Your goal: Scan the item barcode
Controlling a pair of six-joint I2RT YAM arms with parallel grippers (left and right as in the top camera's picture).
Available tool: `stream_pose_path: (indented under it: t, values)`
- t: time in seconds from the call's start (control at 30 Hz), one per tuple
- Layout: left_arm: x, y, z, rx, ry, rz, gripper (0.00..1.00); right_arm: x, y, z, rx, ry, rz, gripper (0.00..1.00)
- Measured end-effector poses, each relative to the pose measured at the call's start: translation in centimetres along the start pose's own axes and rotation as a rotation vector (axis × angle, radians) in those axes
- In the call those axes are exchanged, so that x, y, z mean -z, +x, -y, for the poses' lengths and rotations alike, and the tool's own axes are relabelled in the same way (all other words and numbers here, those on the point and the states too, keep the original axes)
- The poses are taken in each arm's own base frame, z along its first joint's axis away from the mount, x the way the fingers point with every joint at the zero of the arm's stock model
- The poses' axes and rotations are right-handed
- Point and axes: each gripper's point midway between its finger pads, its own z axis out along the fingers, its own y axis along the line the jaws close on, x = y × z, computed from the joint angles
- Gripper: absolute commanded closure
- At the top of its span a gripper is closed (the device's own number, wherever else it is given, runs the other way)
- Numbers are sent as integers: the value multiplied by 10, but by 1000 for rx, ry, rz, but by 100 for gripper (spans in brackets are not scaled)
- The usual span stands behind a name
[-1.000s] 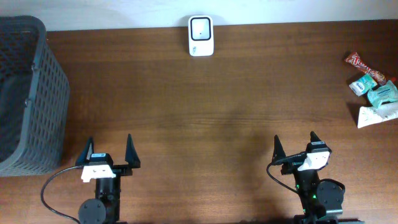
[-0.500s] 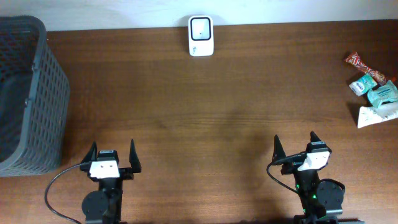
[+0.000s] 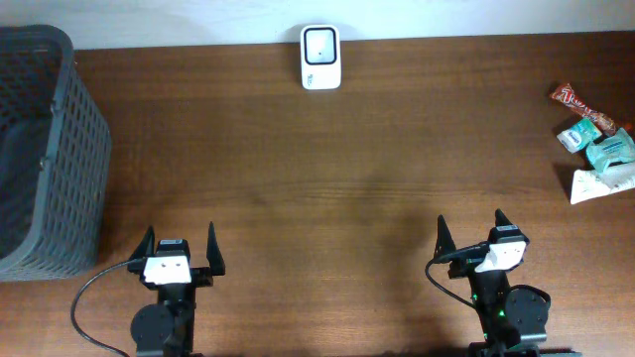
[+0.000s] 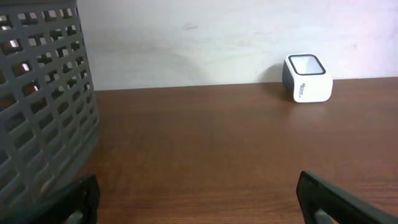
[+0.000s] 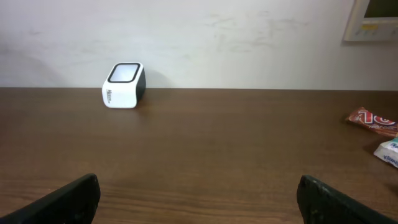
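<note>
Wooden table (image 3: 347, 178) holds one scanner (image 3: 320, 57), one basket (image 3: 60, 149), four packets (image 3: 607, 151).

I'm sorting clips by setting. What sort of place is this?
Probably a mock shop checkout set up for robot trials: a white barcode scanner at the far edge of a wooden table, snacks at the right, and a grey basket at the left.
</note>
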Motion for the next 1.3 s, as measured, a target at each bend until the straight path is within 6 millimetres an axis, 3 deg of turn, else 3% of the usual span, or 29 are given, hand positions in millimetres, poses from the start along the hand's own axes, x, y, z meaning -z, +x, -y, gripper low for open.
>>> stream_pose_path:
  t: [1.3]
  values:
    - [0,0,0,72,0,0,1,0,0,0,0,0,0,1]
